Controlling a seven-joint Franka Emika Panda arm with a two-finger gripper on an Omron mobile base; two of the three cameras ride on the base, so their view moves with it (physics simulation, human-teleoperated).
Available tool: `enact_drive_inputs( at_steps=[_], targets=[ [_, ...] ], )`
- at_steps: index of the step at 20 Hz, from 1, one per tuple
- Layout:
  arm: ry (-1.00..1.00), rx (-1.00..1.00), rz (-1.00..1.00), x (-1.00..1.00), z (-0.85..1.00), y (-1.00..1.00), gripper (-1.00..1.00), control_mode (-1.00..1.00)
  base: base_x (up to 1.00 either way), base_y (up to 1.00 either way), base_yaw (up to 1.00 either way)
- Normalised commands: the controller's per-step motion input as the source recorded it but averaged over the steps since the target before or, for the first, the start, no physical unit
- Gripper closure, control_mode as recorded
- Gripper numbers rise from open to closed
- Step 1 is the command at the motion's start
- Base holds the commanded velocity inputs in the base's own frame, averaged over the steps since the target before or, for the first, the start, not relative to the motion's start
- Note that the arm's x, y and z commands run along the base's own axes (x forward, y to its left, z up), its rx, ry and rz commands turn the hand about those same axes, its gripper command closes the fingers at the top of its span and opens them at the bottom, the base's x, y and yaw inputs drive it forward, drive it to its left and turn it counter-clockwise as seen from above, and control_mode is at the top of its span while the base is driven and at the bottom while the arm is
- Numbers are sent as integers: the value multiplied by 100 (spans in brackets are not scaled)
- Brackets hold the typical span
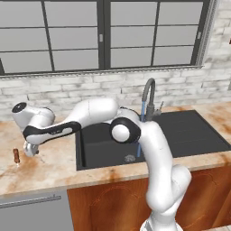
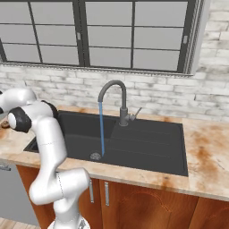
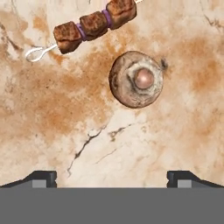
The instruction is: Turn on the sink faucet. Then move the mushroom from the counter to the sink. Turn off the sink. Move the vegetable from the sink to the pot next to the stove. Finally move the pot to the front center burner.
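Mushroom [image 3: 136, 79], round tan cap, lies on blotchy marbled counter [image 3: 52, 118].

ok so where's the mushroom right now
The mushroom lies on the counter left of the sink, right beside a meat skewer in the hand view, between and beyond the open fingers.

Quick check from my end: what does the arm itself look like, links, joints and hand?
The arm is glossy white with rounded, tube-like links and dark grey to black joints, including a round dark collar with a white cap at the elbow. A black band runs along the forearm. The hand is white, and its two small finger tips are dark with grey pads. No loose cables show.
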Motion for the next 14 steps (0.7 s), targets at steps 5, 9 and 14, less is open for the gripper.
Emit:
enact_drive_inputs(
  at_steps=[5,9,14],
  targets=[
    [2,-4,0,16,-30,0,-100,-100,0,0,0],
    [0,0,0,32,-26,1,-100,-100,0,0,0],
    [0,1,0,26,-19,5,-100,-100,0,0,0]
  ],
)
